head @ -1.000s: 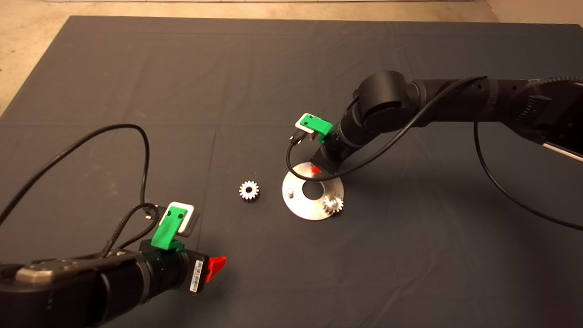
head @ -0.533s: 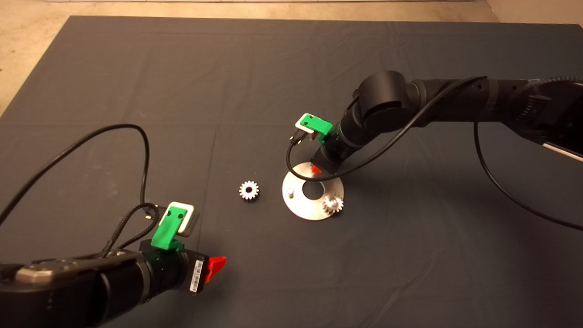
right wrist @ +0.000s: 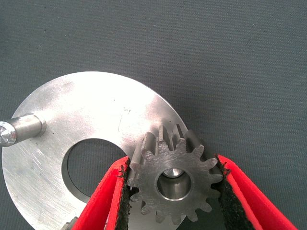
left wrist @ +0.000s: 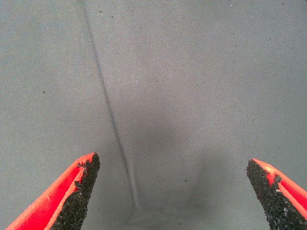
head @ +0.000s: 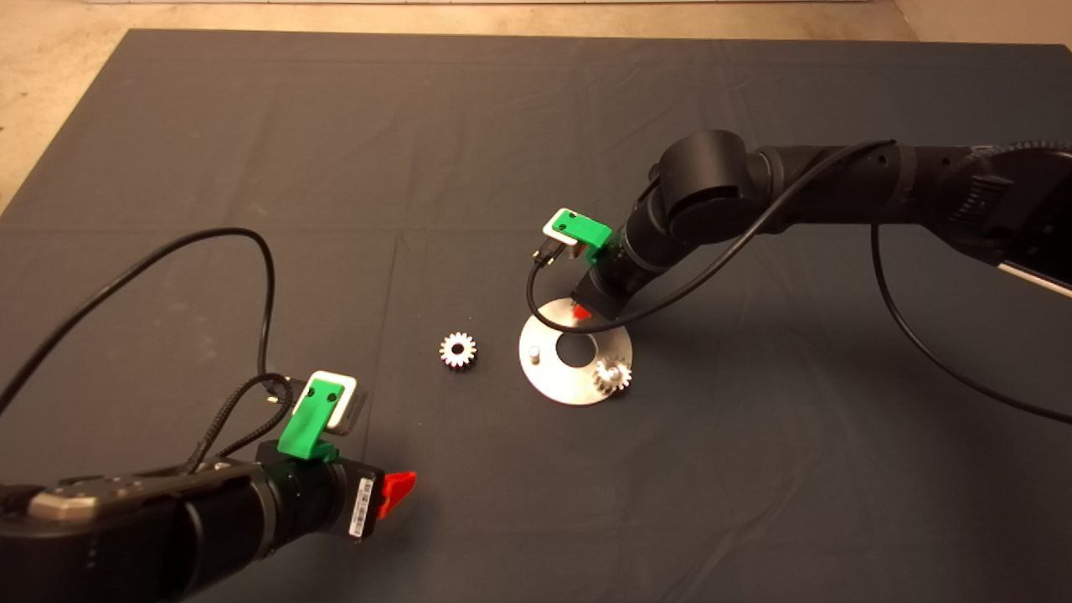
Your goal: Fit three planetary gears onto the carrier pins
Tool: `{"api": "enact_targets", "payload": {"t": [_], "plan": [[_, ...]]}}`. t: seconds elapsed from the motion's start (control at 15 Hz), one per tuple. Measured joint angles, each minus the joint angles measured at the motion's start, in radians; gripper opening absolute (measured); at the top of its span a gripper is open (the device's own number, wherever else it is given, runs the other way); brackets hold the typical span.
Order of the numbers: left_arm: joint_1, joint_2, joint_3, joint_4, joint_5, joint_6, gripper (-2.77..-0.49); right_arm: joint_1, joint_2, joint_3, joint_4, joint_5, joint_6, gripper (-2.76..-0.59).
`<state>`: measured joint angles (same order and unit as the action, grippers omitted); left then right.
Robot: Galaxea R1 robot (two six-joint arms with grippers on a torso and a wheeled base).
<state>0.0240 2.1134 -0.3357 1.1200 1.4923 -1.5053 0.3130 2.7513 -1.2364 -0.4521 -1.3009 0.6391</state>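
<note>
While parked nearest of all, well off to the near left of the disc point(head: 557, 381), hangs the left claw point(head: 400, 490) released, fingers point(left wrist: 72, 196) spread wide over nothing but the dark mat point(head: 502, 126) of the desk. Gripping nothing, touching nothing down there.

Moving inward now: just left of the disc, clear of its rim, a loose planetary gear point(head: 458, 349) lying flat on the mat, bore up.

On to the disc itself, flat on the mat with the large centre hole open. At its near-right rim, a seated gear point(head: 612, 376) down over a carrier pin. At its left rim, a bare pin point(head: 534, 354), upright and carrying no gear.

And at the disc's far rim, the action: right claw point(head: 580, 312) reaching in from the far right, angled down over the plate. Seen from the right wrist, opening around a third gear point(right wrist: 175, 184), black pads point(right wrist: 123, 191) beside the teeth on both sides. Flat just over the disc's edge, with a silvery pin top point(right wrist: 171, 175) visible through the bore. Hard to say whether fully down on the plate. Off to one side, beyond the centre hole, that bare pin point(right wrist: 21, 129) again.
</note>
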Motion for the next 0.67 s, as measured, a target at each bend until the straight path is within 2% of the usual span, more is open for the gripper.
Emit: {"api": "enact_targets", "payload": {"t": [0.2,0.67], "plan": [[0.000,0.000,0.000,0.000,0.000,0.000,-1.04,0.000,0.000,0.000,0.000,-0.003,0.000,-2.17],[0.000,0.000,0.000,0.000,0.000,0.000,-1.04,-0.006,0.000,0.000,0.001,-0.001,0.001,-1.71]]}}
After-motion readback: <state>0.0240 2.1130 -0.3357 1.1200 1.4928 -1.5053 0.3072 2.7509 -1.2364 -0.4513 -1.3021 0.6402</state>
